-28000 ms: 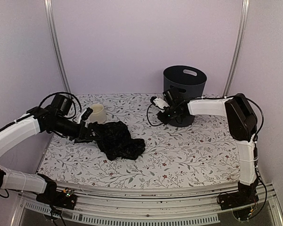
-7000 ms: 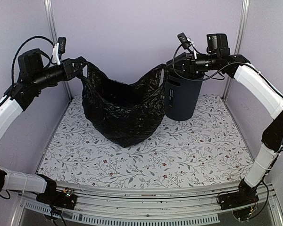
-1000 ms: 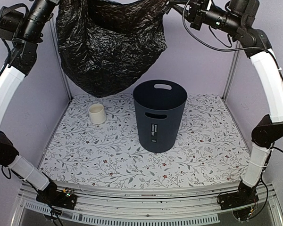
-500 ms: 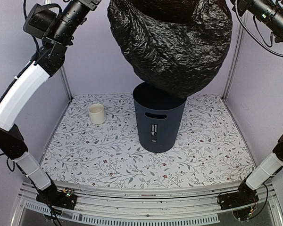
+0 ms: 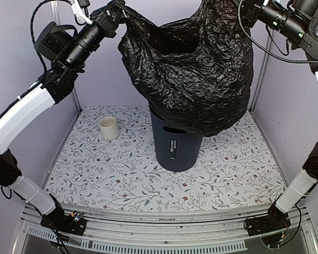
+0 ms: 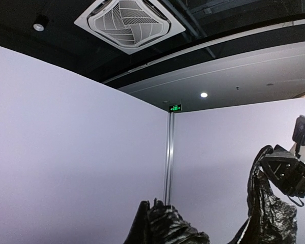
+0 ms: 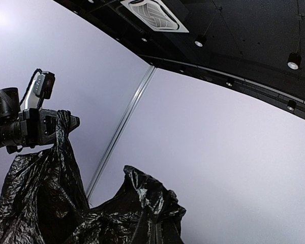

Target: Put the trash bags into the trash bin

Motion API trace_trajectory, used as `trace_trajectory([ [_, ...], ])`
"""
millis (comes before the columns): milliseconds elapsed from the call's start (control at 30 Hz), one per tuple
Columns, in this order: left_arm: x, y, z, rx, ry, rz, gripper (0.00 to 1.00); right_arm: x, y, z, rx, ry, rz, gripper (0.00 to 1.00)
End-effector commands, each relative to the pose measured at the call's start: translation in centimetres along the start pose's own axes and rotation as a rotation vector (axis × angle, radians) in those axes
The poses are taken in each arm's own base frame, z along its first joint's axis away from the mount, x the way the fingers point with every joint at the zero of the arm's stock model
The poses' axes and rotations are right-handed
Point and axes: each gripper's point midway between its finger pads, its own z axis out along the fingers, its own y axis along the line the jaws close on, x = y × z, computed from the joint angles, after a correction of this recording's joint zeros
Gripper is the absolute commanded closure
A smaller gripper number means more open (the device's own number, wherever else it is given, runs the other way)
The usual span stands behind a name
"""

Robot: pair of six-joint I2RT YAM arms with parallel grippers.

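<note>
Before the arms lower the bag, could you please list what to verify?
1. The left gripper is shut on the trash bag: ok.
2. The right gripper is shut on its other edge: ok.
3. The trash bin stands upright: ok.
4. Bag centred over the bin: not ok, it bulges past the rim's right side.
5. Bag bottom inside: cannot tell, rim hidden.
6. The cream cup stands apart from the bin: ok.
</note>
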Motion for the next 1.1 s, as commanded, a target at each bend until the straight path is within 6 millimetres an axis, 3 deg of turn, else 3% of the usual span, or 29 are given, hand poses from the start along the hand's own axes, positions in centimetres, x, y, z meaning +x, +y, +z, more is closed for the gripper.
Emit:
trace_trajectory([
  [0,0.0,5.0,-0.5,-0.133,-0.006,0.053,1.0,1.3,0.2,1.5,-0.017,0.009,0.005,0.98],
  [167,1.1,9.3,1.1,-0.132,-0.003,-0.038,1.0,0.7,-0.9,2.3,0.034,-0.035,-0.026,0.98],
  [333,2.0,10.7,3.1,-0.12,-0.011,-0.039,1.0,0.8,-1.7,3.2,0.073,-0.056,-0.049,0.98],
  [533,3.5,11.6,3.7,-0.114,0.013,-0.053,1.0,1.8,-1.9,4.0,0.084,-0.04,-0.057,0.98],
  [667,4.0,11.8,4.2,-0.098,-0.007,-0.077,1.0,1.1,-3.3,3.7,0.158,-0.051,-0.078,0.98],
  [867,2.7,11.5,5.8,-0.043,-0.094,-0.124,1.0,0.9,-5.8,3.0,0.279,-0.045,-0.104,0.98],
  [1067,1.9,11.7,6.0,-0.038,-0.157,-0.166,1.0,0.5,-6.6,2.5,0.309,-0.052,-0.118,0.98],
])
